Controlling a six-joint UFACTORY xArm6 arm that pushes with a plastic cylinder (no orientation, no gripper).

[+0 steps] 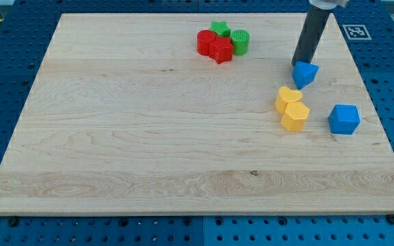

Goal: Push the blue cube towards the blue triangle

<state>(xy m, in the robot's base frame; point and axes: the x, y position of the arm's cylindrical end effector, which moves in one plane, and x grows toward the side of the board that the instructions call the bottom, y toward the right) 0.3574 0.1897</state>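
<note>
The blue cube (344, 119) sits near the view's right edge of the wooden board (115, 137). The blue triangle (305, 74) lies up and to the left of it, apart from it. My tip (297, 65) stands at the triangle's upper left edge, touching or nearly touching it, well away from the cube. The rod rises from there to the view's top.
A yellow heart (287, 98) and a yellow hexagon-like block (295, 116) lie touching, left of the cube and below the triangle. A cluster at the top middle holds a red cylinder (205, 42), a red star (220, 50), a green star (219, 29) and a green cylinder (240, 42).
</note>
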